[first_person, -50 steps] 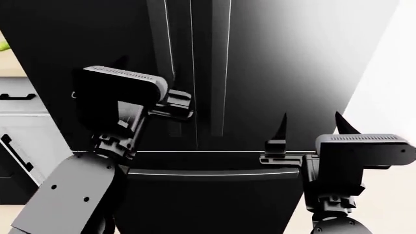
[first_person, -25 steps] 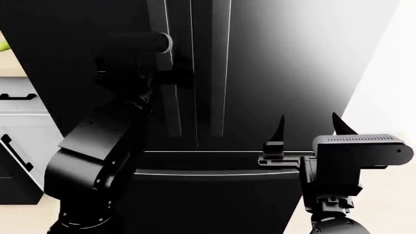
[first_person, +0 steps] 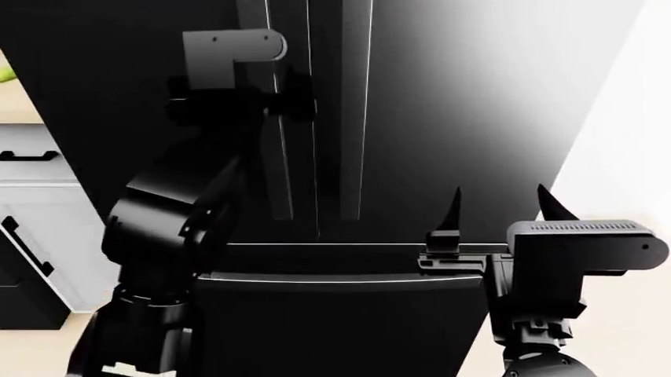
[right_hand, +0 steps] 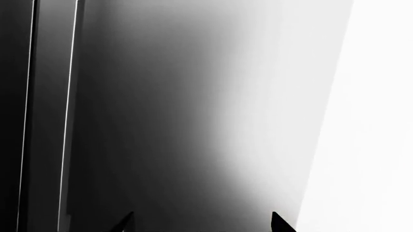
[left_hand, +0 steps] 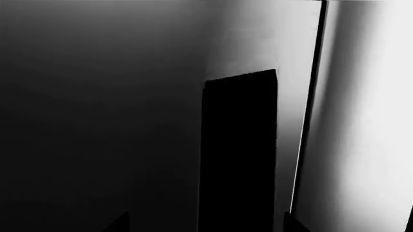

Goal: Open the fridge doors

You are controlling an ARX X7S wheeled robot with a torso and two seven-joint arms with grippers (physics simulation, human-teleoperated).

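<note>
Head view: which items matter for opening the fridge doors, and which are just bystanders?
Job:
- fridge doors, shut
- left door's bar handle, with the left gripper at it
- right gripper, open, away from the handles

Bystanders:
- black drawer below the doors
- white cabinets at the left

I count two fridge doors (first_person: 451, 118), each with one vertical bar handle, one drawer (first_person: 335, 322) below, and two grippers: left (first_person: 294, 98), right (first_person: 498, 208).

A home kitchen — tall black fridge doors (first_person: 451, 118), white cabinet door (first_person: 27, 228) beside, wood countertop (first_person: 16, 102).
</note>
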